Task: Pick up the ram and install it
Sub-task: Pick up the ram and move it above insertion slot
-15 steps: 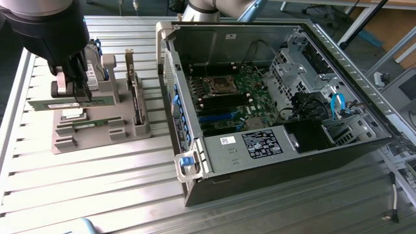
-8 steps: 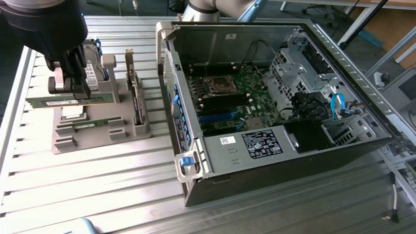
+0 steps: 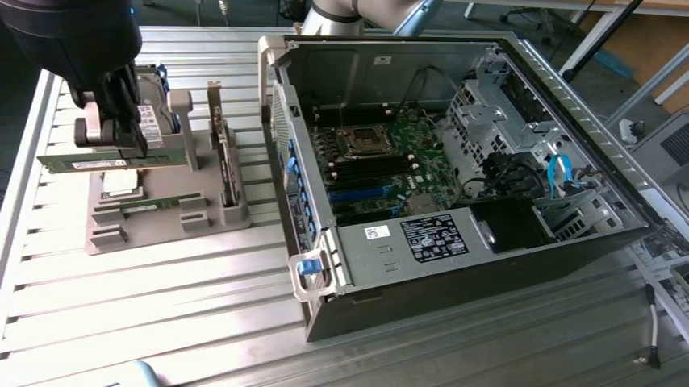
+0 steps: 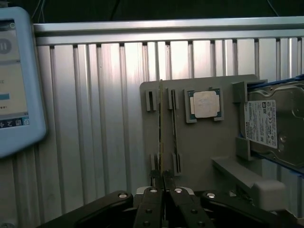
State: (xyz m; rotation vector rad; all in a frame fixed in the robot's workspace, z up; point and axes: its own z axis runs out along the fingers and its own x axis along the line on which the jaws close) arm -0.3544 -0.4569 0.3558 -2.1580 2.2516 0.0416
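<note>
The ram [image 3: 99, 162] is a thin green stick with a white label, held level just above the grey parts holder [image 3: 161, 226] at the exterior view's left. My gripper [image 3: 116, 147] is shut on its middle. In the wrist view the ram [image 4: 160, 128] shows edge-on, running away from my shut gripper [image 4: 164, 187]. A second green stick [image 4: 174, 128] sits in the holder's slots right beside it. The open computer case [image 3: 453, 242] lies to the exterior view's right, with the motherboard [image 3: 393, 157] and its dark memory slots [image 3: 372, 172] exposed.
On the holder are a square silver processor chip [image 4: 205, 104], a hard drive [image 4: 273, 123] and an upright expansion card [image 3: 224, 161]. A light-blue tablet [image 4: 14, 80] lies beside the holder on the ribbed metal table [image 3: 161, 306]. The case wall [image 3: 282, 137] stands between holder and motherboard.
</note>
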